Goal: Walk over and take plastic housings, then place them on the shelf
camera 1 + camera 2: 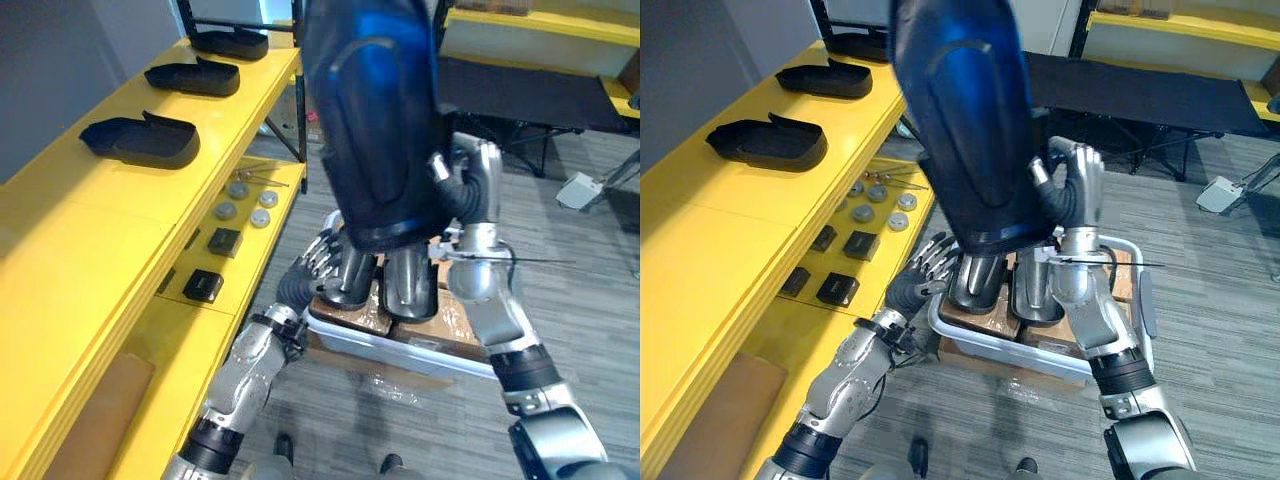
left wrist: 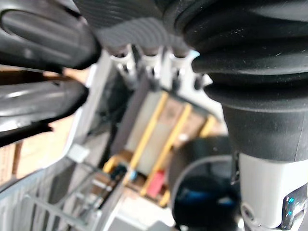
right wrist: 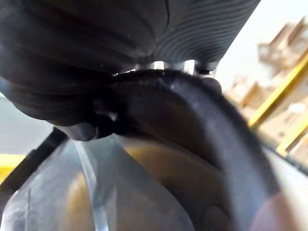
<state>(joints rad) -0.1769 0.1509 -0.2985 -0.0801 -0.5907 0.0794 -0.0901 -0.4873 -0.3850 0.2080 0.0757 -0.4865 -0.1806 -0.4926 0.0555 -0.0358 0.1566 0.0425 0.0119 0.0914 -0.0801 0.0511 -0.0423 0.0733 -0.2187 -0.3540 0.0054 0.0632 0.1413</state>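
Right hand [image 1: 1078, 180] is up high, fingers curled tight round the edge of a big dark housing [image 1: 965, 120], which hangs above the bin [image 1: 400, 352], near the head. Left hand [image 1: 325, 262] sits low at the bin's left side, fingers loose and spread, just beside the two housings [image 1: 352, 280] standing upright in it. Over on the left, the yellow shelf [image 1: 80, 230] carries three more housings [image 1: 140, 140] in a row from near to far, with small parts [image 1: 222, 240] on the tier below.
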